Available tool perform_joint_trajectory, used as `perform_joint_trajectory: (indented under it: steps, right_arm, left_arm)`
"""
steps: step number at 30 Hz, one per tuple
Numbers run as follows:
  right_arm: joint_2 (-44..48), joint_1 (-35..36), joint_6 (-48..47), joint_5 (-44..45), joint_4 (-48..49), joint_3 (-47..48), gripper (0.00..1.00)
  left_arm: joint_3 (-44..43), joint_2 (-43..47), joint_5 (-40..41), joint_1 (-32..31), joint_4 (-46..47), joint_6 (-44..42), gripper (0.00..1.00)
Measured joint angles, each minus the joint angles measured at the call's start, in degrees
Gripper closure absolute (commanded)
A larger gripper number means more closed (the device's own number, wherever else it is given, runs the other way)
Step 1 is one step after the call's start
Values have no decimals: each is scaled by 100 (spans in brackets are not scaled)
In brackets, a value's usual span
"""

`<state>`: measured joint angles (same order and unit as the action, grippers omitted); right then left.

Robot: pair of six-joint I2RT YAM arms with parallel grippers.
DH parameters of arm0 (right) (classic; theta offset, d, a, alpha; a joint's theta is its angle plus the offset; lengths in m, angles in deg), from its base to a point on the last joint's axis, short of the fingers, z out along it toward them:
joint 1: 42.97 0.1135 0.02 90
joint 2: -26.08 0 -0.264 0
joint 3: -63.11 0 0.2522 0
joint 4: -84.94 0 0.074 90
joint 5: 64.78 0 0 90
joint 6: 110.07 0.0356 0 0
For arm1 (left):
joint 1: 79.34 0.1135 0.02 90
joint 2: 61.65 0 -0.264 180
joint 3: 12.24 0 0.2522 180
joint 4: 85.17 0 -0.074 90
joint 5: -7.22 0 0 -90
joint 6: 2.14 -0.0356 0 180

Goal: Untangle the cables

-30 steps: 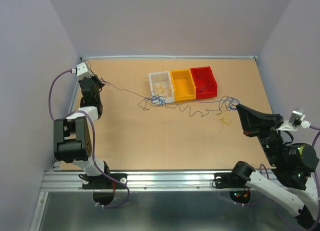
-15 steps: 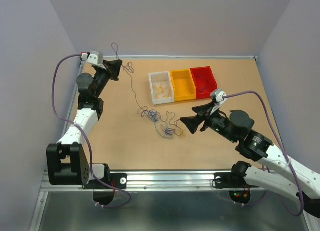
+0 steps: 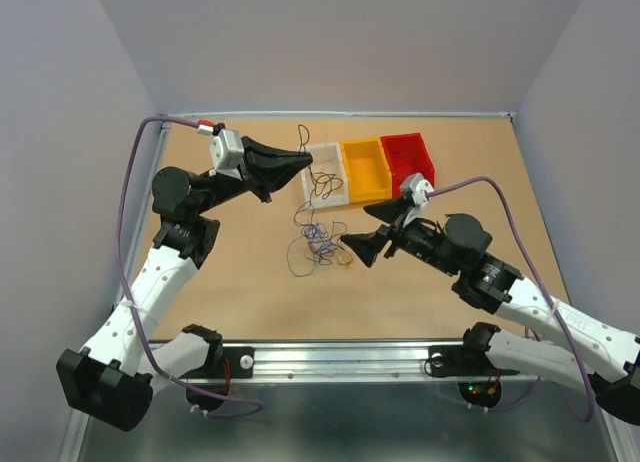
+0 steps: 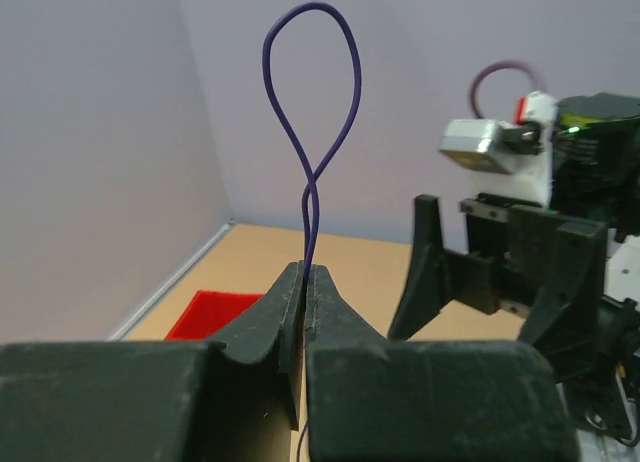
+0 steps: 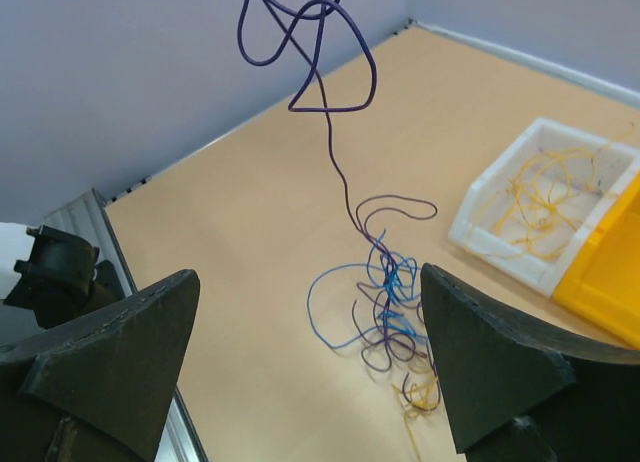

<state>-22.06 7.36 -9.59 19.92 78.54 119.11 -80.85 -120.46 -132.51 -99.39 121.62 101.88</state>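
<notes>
The cables are thin purple, blue and yellow wires. My left gripper (image 3: 308,161) is raised near the white bin's left end and shut on a purple cable (image 4: 310,92), which loops above its tips (image 4: 305,272). From there the purple cable hangs down into a tangle (image 3: 315,244) of purple and blue cables on the table. In the right wrist view the tangle (image 5: 400,302) lies just inside the right finger, with a small yellow cable (image 5: 425,392) at its near edge. My right gripper (image 3: 354,228) hovers just right of the tangle, open (image 5: 308,274) and holding nothing.
Three bins stand in a row at the back: a white bin (image 3: 330,204) holding yellow wires, a yellow bin (image 3: 365,170) and a red bin (image 3: 408,162). The white bin's wall (image 5: 480,237) shows at right in the right wrist view. Walls enclose the table on three sides.
The cables, stretched across the table a second ago, are now bunched in a tangle. My left gripper swung right and up with the purple cable. My right gripper let go, opened and came in beside the tangle.
</notes>
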Motion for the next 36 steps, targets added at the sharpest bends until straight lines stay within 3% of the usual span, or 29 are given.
perform_joint_trajectory:
  steps: [8, 17, 18, 21, 25, 30, 32, 36]
  right_arm:
    - [-831, 0, -350, -595, 1167, 7, 4]
    - [-2756, 0, -498, -1475, 1794, 476, 43]
    - [-2927, 0, -446, -1587, 1888, 476, 55]
    - [-3368, 33, -348, -1718, 2151, 470, 71]
    - [-3753, 79, -151, -1681, 2374, 426, 76]
    - [-4085, 107, 317, -1504, 2542, 190, 99]
    - [-4116, 109, 540, -1377, 2559, -114, 99]
    - [-4109, 109, 955, -1104, 2566, -638, 93]
  left_arm:
    - [-719, 229, -302, -568, -256, 90, 100]
    - [-1609, 120, 107, -715, -527, 197, 100]
    - [-1862, 13, 232, -723, -634, 201, 100]
    - [-2518, -345, 501, -723, -861, 195, 100]
    - [-3025, -621, 859, -721, -1213, 116, 100]
    - [-3742, -682, 1716, -723, -1751, -317, 100]
    - [-4113, -699, 2094, -723, -1904, -459, 100]
    - [-5134, -817, 3595, -726, -2109, -750, 100]
